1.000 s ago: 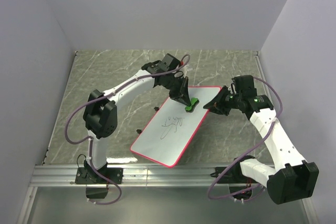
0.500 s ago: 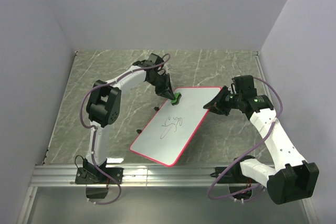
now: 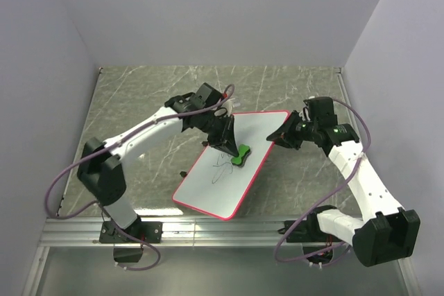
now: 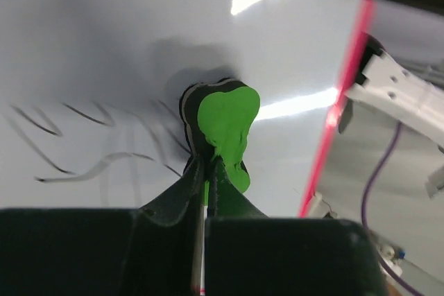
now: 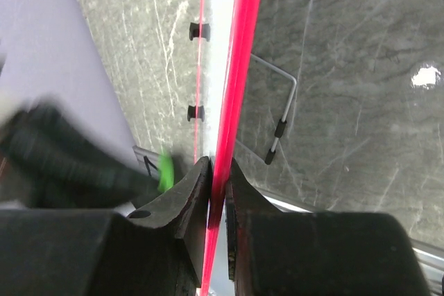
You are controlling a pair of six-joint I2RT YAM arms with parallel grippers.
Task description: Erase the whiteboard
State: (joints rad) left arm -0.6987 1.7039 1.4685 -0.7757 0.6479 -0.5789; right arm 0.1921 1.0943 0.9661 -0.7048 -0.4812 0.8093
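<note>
Whiteboard [image 3: 258, 132] lies diagonally mid-tabletop [image 3: 139, 102], between the two arms, with a thin red rim [image 5: 239, 67]. Left jaws are nearly shut, pinching the green eraser [image 3: 240, 155] by its upper edge. The eraser face is down on the board, touching the right side of the black scribble [image 3: 222, 169]. Right jaws are clamped tight on the rim at the board's far right corner, looks like steadying it. Progress: partway at best. Far half of the board reads clean. Strokes beside the eraser show dark in the left wrist view, a few faint or smeared. Left to do: wipe the scribble in the middle.
</note>
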